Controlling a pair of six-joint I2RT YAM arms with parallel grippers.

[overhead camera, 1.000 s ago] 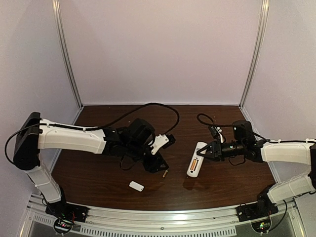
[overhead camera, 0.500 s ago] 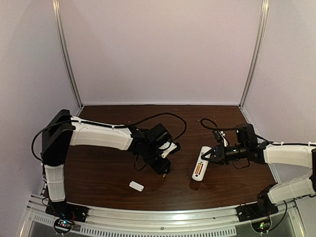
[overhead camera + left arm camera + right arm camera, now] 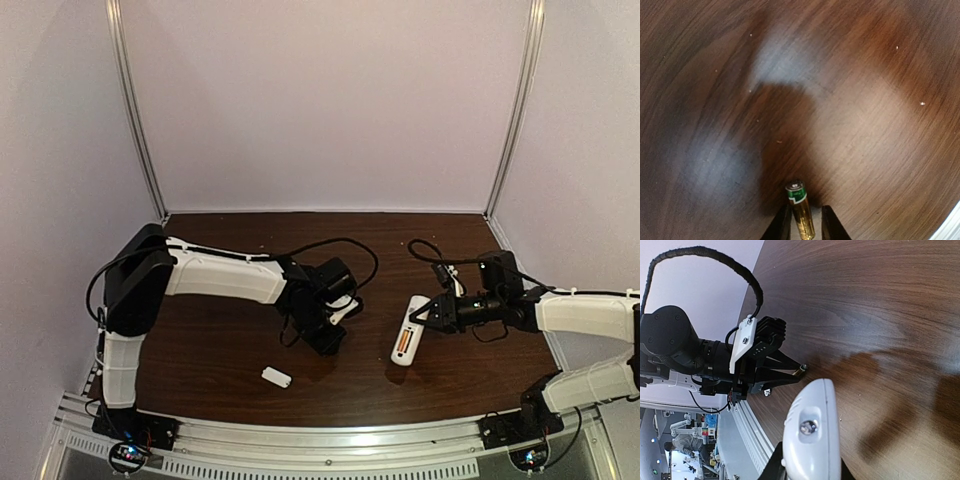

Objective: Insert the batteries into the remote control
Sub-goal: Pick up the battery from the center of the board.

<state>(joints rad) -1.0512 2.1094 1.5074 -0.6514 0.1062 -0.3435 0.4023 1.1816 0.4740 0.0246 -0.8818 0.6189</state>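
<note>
Orange cylindrical battery (image 3: 403, 344) is sitting inside the white oblong plastic remote control (image 3: 810, 440), which the right gripper (image 3: 427, 313) is pinching. Left gripper (image 3: 805, 217) is closing around the unloaded golden-brass battery (image 3: 799, 202).

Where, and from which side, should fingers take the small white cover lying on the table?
Grip the white cover at its middle, across its narrow width, coming straight down from above. It lies flat and alone on the table, so probably only its two long edges offer a hold.
</note>
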